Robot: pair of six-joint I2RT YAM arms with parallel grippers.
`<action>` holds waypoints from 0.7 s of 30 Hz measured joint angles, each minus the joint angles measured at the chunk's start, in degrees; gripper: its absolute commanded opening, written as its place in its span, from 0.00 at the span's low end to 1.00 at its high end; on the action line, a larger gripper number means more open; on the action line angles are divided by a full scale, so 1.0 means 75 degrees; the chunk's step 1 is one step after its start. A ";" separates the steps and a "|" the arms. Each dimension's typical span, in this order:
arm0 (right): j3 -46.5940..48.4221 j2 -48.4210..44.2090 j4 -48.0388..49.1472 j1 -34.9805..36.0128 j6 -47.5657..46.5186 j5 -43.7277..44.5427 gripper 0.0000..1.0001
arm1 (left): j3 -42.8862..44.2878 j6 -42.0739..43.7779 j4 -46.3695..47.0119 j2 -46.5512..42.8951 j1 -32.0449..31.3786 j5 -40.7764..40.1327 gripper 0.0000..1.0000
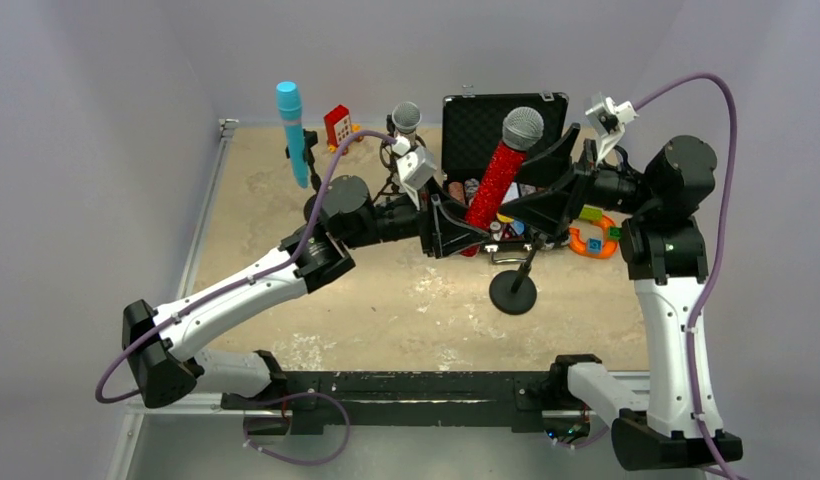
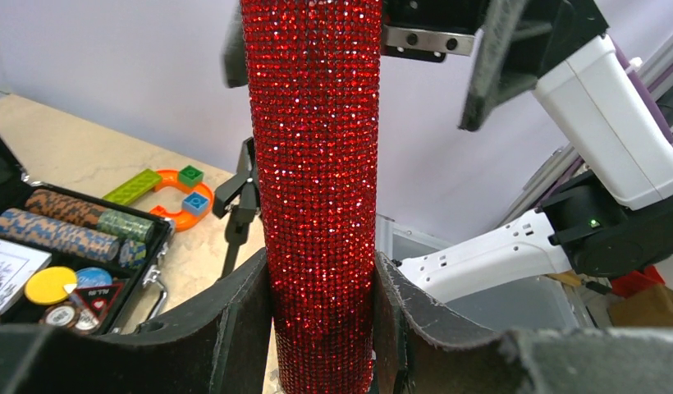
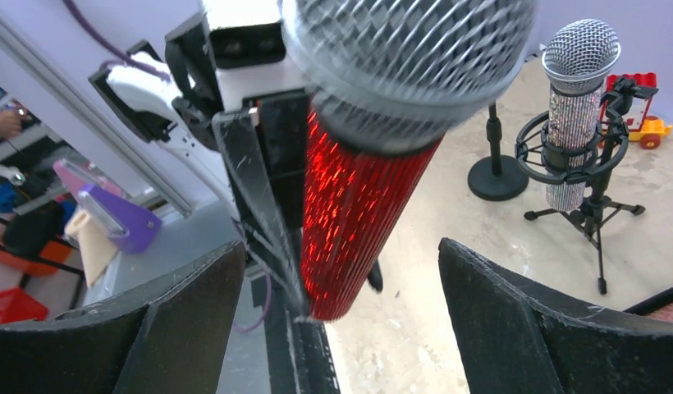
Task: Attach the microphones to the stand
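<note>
My left gripper [image 2: 322, 328] has its jaws clamped on the low end of the red microphone [image 1: 496, 180]. I hold it up in the air, tilted, with its grey head on top. My right gripper [image 3: 350, 320] has its jaws wide apart, one on each side of it, not squeezing. A black stand [image 1: 513, 290] with a round foot sits on the table [image 1: 406, 310] just below. Farther back, the silver microphone [image 3: 575, 107] and the blue microphone [image 1: 291, 130] each sit in a stand.
</note>
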 measured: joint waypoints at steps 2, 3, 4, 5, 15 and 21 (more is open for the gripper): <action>0.0015 0.0134 0.0251 0.0000 0.0388 0.0058 0.90 | 0.0137 -0.0015 0.0044 0.0195 -0.0108 0.0055 0.00; 0.0032 0.0187 0.0356 0.0003 0.0565 0.0114 0.89 | 0.0187 -0.0015 0.0044 0.0256 -0.0160 0.0090 0.00; 0.0047 0.0233 0.0449 0.0006 0.0714 0.0189 0.88 | 0.0224 -0.0015 0.0044 0.0297 -0.0198 0.0111 0.00; 0.0055 0.0274 0.0551 0.0006 0.0857 0.0204 0.87 | 0.0265 -0.0012 0.0041 0.0335 -0.0236 0.0137 0.00; -0.0157 0.0149 0.1859 0.0009 0.2232 0.0082 0.62 | 0.0723 0.0006 0.0041 0.0781 -0.0361 0.0187 0.00; -0.0530 0.0085 0.2346 0.0000 0.2661 0.0009 0.59 | 0.0819 0.0026 0.0058 0.0991 -0.0405 0.0356 0.00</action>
